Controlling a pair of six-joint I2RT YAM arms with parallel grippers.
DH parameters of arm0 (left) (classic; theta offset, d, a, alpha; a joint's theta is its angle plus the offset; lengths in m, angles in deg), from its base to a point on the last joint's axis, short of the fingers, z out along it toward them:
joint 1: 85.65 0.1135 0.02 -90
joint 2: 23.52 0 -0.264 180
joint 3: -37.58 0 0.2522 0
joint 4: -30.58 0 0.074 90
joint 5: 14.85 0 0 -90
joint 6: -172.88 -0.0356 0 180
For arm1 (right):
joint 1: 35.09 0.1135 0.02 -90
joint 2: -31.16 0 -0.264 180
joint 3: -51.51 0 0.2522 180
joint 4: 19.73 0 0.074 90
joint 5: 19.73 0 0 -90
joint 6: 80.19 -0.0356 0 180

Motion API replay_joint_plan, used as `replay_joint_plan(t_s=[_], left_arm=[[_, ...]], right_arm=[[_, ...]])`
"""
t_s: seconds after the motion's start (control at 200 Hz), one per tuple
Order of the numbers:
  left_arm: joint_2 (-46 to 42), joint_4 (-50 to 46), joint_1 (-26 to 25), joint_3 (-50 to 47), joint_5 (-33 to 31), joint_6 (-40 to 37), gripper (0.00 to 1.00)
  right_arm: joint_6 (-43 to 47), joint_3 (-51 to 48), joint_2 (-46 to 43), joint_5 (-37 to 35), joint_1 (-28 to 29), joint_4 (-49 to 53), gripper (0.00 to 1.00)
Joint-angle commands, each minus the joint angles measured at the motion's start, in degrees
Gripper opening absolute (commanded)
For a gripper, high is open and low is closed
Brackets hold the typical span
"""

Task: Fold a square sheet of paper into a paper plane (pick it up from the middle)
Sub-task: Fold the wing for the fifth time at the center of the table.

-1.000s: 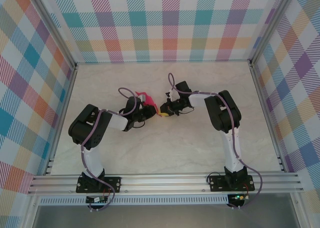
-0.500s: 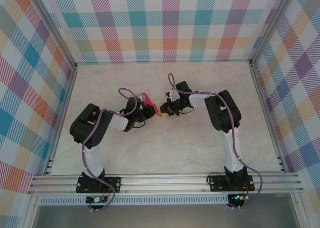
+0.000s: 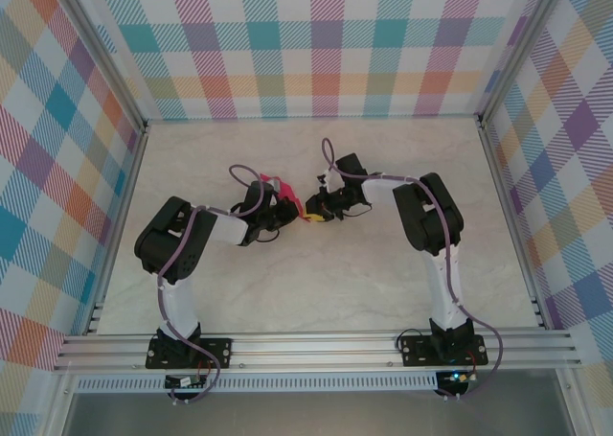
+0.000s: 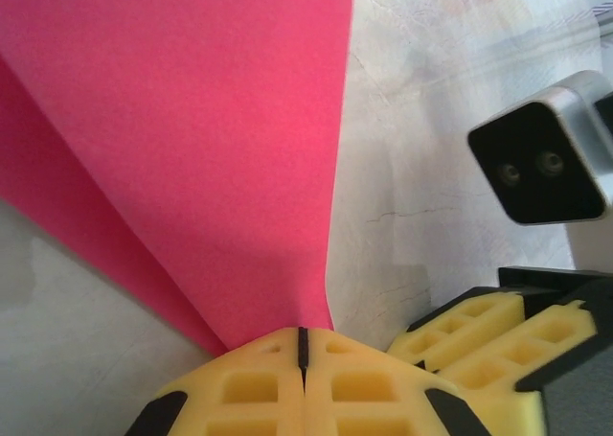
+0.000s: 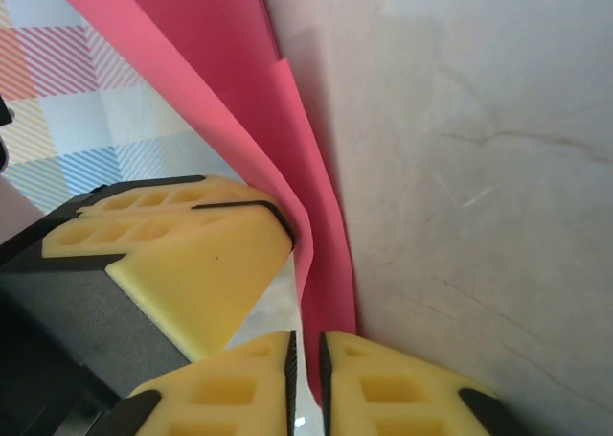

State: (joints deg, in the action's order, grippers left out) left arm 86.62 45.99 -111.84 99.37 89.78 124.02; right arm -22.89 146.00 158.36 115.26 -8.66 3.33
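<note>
Left gripper (image 4: 302,338) pinches the folded paper (image 4: 192,120), right gripper (image 5: 306,350) just beside.

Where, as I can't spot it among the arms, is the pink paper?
In the top view, just left of centre on the table: the pink paper is pinched in the shut left gripper, with the right gripper alongside.

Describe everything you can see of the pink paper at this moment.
The pink paper is thin, matte and crimson-pink. It is folded over, with at least two layers showing along a sharp crease. It is held up over the middle of the pale marbled table, between the two arms. The left gripper is shut on its lower corner. Its folded edge runs down between the nearly closed fingers of the right gripper; whether they grip it is unclear.
</note>
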Motion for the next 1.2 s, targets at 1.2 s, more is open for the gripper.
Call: replay_joint_plan(t_s=[1.2], left_arm=[[1.4,-9.3,-0.4,2.1,-4.3,0.8,0.05]], right_arm=[[6.1,2.5,0.3,-13.0,3.6,12.6,0.08]])
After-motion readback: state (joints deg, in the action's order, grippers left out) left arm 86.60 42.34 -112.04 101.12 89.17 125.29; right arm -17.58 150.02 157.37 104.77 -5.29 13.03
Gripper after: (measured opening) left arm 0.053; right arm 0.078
